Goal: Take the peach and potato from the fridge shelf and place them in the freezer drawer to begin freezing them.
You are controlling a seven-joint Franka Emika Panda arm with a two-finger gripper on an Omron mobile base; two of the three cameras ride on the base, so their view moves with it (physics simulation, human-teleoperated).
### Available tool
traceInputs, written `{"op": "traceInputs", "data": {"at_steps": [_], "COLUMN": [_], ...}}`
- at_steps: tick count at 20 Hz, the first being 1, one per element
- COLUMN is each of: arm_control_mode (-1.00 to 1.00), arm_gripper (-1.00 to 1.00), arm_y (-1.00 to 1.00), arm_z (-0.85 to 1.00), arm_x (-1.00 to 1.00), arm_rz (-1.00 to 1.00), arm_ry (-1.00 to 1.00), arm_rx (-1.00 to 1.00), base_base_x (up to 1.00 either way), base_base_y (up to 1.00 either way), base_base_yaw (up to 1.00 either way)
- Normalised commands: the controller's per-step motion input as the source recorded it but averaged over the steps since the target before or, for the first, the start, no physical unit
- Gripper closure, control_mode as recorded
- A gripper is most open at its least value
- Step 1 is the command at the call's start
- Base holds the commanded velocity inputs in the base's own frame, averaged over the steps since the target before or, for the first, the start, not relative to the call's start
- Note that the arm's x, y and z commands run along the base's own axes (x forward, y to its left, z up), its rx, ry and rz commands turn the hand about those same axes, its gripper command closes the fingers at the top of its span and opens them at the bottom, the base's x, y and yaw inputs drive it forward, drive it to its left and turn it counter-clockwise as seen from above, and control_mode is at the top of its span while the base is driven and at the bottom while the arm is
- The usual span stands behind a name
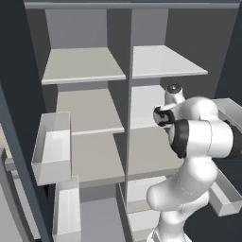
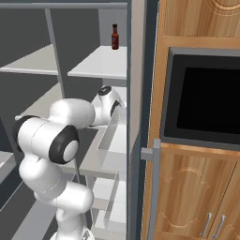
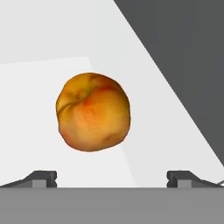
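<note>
Two dark fingertips rise at the bottom of the hand view, set far apart, so the jaws stand wide and hold nothing. Between and beyond them lies the peach, orange with a reddish blush and a dimple toward its upper left, resting on the glossy white fridge shelf. It touches neither fingertip. Dark grey wall runs along the shelf's right side.

From the left base view, the white arm reaches into the right half of the open fridge, its hand over a pale shelf at mid height. Duller beige-grey boards fill the left half, and translucent white bins hang on the door at left.

From the right base view, a small dark red bottle stands on the upper shelf, well above the hand.
</note>
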Motion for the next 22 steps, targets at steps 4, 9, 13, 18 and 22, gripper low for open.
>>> {"op": "traceInputs", "data": {"at_steps": [4, 9, 13, 18, 22], "arm_control_mode": [-1.00, -1.00, -1.00, -1.00, -1.00], "arm_gripper": [-1.00, -1.00, -1.00, -1.00, 1.00], "arm_y": [-0.13, -0.04, 0.00, 0.00, 0.00], "arm_z": [-0.17, -0.08, -0.01, -0.09, -0.41], "arm_x": [0.33, 0.37, 0.36, 0.28, 0.06], "arm_rz": [0.00, 0.00, 0.00, 0.00, 0.00], "arm_ry": [0.00, 0.00, 0.00, 0.00, 0.00], "arm_rx": [0.00, 0.00, 0.00, 0.00, 0.00], "base_base_x": [0.00, 0.00, 0.00, 0.00, 0.00], "base_base_y": [0.00, 0.00, 0.00, 0.00, 0.00], "base_base_yaw": [0.00, 0.00, 0.00, 0.00, 0.00]}}
